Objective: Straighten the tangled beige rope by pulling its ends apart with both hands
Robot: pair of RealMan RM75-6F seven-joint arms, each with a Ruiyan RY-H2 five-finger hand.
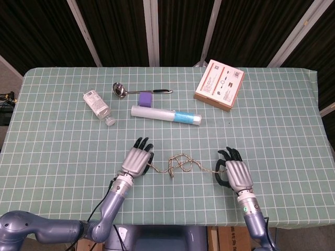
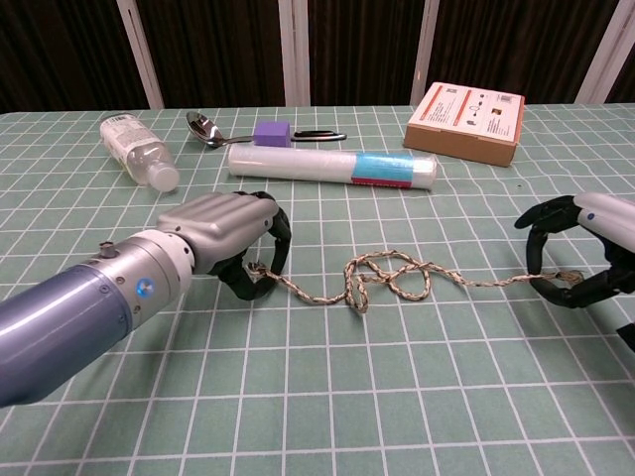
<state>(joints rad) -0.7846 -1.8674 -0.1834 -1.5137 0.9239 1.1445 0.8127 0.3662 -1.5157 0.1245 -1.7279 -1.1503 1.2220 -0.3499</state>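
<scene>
The beige rope lies on the green checked tablecloth near the front edge, with a loose tangle of loops at its middle and a strand running out each way. My left hand pinches the rope's left end between thumb and fingers. My right hand holds the right end in its curled black fingers, and that strand is nearly straight.
Behind the rope lie a long clear tube with a blue label, a purple block, a metal ladle, a small plastic bottle and a brown and white box. The table's front edge is close to both hands.
</scene>
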